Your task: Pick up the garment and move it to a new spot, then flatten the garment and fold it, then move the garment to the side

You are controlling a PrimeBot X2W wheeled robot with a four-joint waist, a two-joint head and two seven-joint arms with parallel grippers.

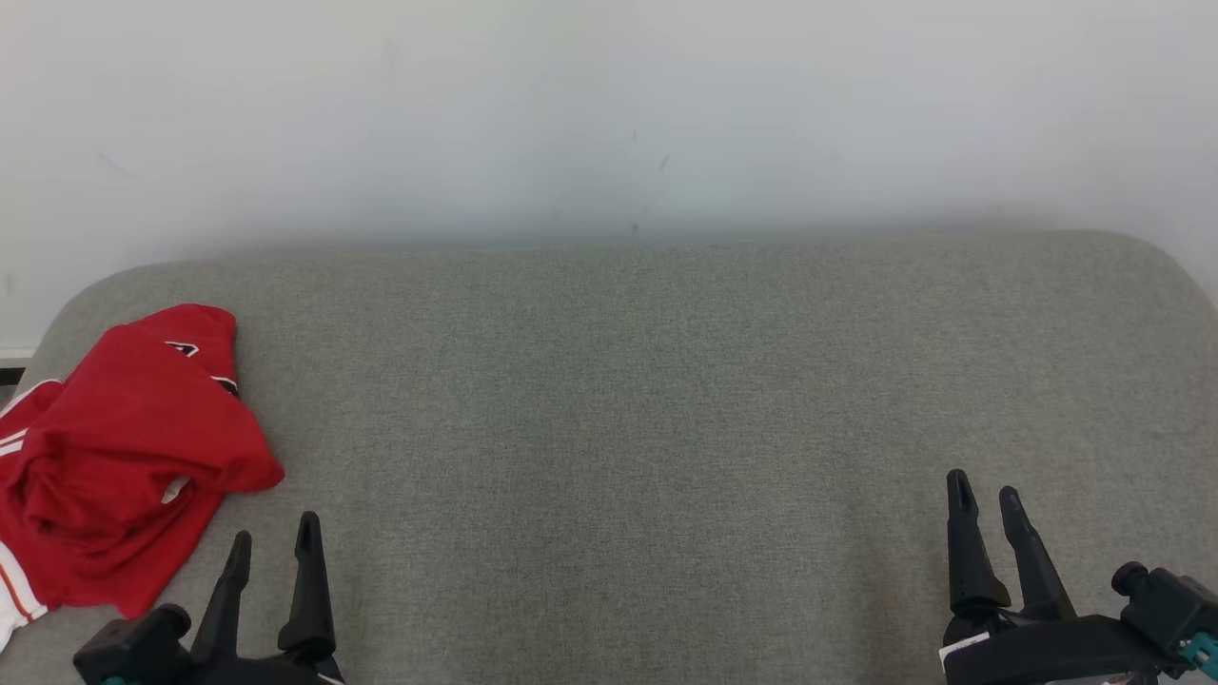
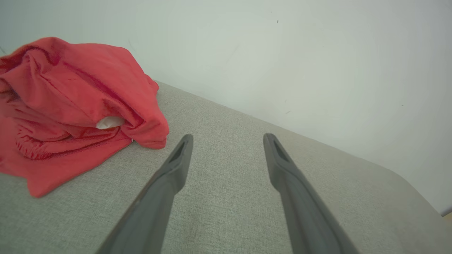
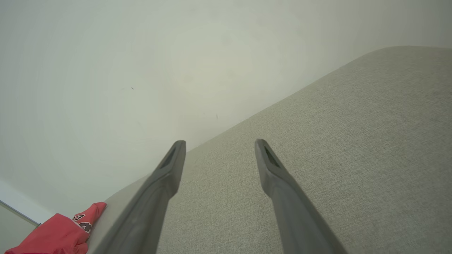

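Observation:
The garment (image 1: 124, 457) is red with white trim and lies crumpled in a heap at the left end of the grey padded surface (image 1: 647, 409). My left gripper (image 1: 274, 531) stands open at the lower left, just right of the heap's near edge, touching nothing. In the left wrist view the garment (image 2: 70, 106) sits up and left of the open gripper (image 2: 227, 139). At the lower right my right gripper (image 1: 985, 487) is open and empty, far from the cloth. The right wrist view catches a corner of the garment (image 3: 60, 233) at its bottom left, beyond the open gripper (image 3: 219, 144).
A pale wall (image 1: 609, 114) runs behind the padded surface. The surface has rounded far corners, and its left edge lies right beside the garment.

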